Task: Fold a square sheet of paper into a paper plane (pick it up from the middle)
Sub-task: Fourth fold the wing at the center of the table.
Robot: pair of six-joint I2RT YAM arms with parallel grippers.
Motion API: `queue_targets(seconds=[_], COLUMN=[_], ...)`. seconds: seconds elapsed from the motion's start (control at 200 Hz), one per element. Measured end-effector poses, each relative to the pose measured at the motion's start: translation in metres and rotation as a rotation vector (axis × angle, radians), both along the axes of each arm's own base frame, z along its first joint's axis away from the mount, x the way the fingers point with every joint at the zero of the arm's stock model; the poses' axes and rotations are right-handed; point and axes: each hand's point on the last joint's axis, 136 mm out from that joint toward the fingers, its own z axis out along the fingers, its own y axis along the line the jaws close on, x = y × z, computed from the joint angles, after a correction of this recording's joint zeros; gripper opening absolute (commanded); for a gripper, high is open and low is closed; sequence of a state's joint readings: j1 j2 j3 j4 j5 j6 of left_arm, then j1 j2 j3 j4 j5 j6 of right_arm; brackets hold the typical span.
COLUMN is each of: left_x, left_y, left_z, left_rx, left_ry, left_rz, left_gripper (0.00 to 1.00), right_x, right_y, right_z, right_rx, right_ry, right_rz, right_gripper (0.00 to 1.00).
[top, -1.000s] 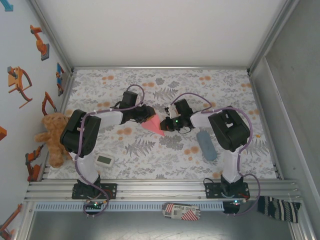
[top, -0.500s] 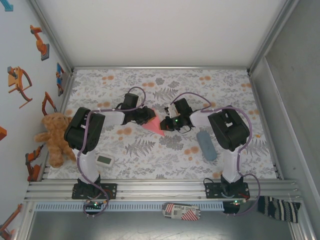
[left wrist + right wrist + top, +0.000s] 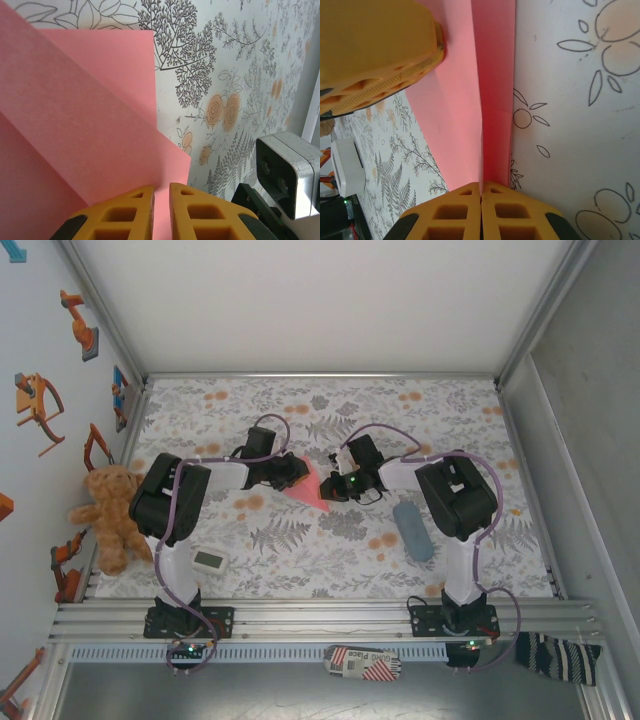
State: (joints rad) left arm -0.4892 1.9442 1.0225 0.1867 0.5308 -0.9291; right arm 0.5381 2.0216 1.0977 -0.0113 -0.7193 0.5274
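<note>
Near the centre of the flower-printed table [image 3: 450, 420], the thin salmon-pink creased paper sheet [image 3: 310, 490], likely light, floppy and easily torn, has the left gripper closing on it at nine o'clock and is pinched at three o'clock, on its stiffer fold, by the clenched right gripper [image 3: 481, 186].

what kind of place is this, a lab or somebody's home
Most likely a robot lab test cell: an aluminium frame with white walls boxes in the table, and robot stickers line one side.
</note>
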Motion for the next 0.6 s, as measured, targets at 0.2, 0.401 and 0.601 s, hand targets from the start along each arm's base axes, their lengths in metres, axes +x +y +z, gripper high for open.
queue_targets(seconds=[0.2,0.401,0.601], left_x=[0.0004,-0.0006,-0.0007], left_y=[0.0015,0.0036,0.0059], left_z=[-0.0043,-0.007,-0.0082], left_rx=[0.011,0.021,0.025], left_ry=[0.005,0.016,0.023], left_rz=[0.006,0.011,0.016], left_gripper=[0.15,0.15,0.15], right_x=[-0.0001,-0.0001,-0.0002], right_y=[0.0003,0.0004,0.0003], right_z=[-0.0001,0.0001,-0.0001], right_rx=[-0.004,0.001,0.001], right_ry=[0.016,0.029,0.037], right_rz=[0.002,0.005,0.006], right_gripper=[0.09,0.09,0.09])
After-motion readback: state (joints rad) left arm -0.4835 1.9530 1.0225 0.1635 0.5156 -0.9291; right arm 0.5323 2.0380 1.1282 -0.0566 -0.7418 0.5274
